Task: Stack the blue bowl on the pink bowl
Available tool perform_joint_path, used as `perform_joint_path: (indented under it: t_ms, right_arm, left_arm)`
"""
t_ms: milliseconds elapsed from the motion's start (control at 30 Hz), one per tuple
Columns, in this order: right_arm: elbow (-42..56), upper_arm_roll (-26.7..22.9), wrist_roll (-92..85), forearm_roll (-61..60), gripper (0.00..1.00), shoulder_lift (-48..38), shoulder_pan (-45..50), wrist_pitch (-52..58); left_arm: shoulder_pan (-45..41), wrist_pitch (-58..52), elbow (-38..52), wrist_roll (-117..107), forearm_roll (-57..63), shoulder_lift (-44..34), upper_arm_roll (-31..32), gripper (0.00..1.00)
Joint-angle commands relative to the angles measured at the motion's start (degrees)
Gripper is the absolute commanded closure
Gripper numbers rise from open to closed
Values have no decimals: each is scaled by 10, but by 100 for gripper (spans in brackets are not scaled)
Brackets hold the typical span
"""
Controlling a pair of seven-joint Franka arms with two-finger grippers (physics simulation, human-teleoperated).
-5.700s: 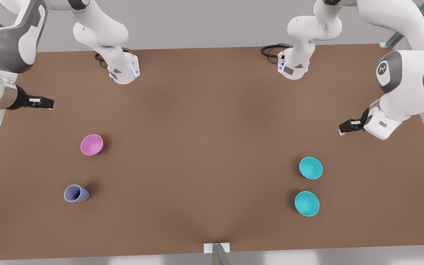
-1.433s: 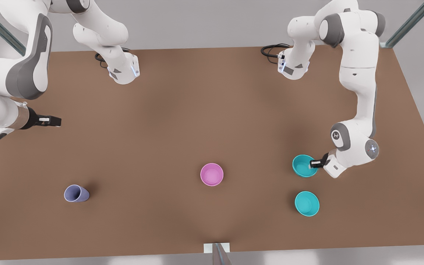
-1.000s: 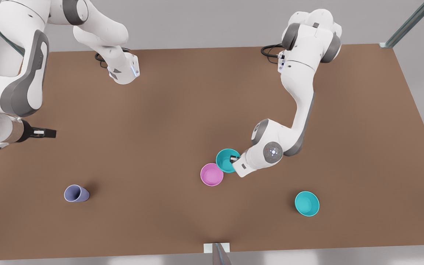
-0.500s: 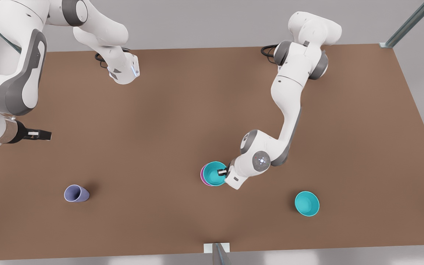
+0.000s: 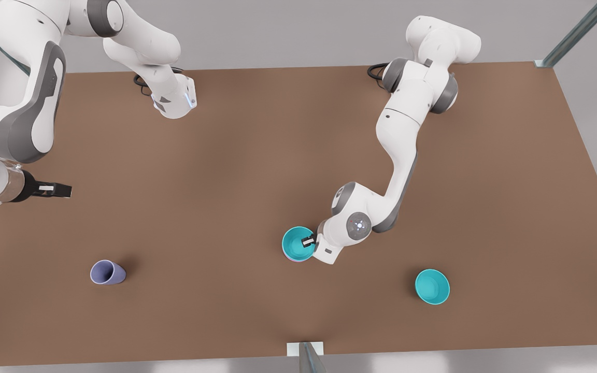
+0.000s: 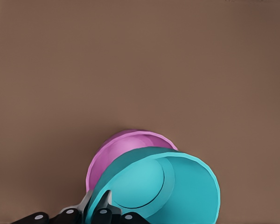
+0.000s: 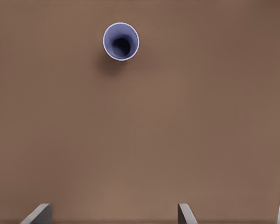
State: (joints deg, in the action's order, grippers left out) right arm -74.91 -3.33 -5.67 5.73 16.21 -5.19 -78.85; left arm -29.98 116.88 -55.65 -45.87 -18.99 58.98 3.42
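Blue bowl (image 5: 295, 244) is hanging from my left gripper (image 5: 308, 241), whose fingers are pinching its rim wall, one inside and one outside. I am working the placing step: the bowl is sitting over the pink bowl (image 6: 126, 148), which is peeking out from beneath it on the side away from my fingers. From the wrist the blue bowl is looking tilted, so I judge it is not seated yet. Next I should be levelling it, easing it down, then letting go. It is a round teal bowl with a flat floor. My right gripper (image 5: 56, 190) is waiting well apart with fingers spread wide, the lavender cup (image 7: 121, 41) ahead of them. A brighter cyan bowl (image 5: 432, 286) is sitting aside.
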Motion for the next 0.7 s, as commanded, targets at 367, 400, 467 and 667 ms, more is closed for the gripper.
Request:
perform_joint_path:
  t_ms: [367, 400, 467, 667]
  right_arm:
    - [0, 0, -2, 1, 0, 0, -1, 0]
    - [0, 0, -2, 0, 0, 0, -1, 0]
    - [0, 0, -2, 0, 0, 0, -2, 0]
    - [0, 0, -3, 0, 0, 0, -3, 0]
  left_arm:
    - [103, -446, 3, 454, 59, -245, -269, 0]
    - [113, -447, 1, 482, 78, -266, -268, 0]
    - [178, -379, -93, 472, 154, -352, -133, 0]
    - [229, -335, -200, 446, 220, -440, -31, 0]
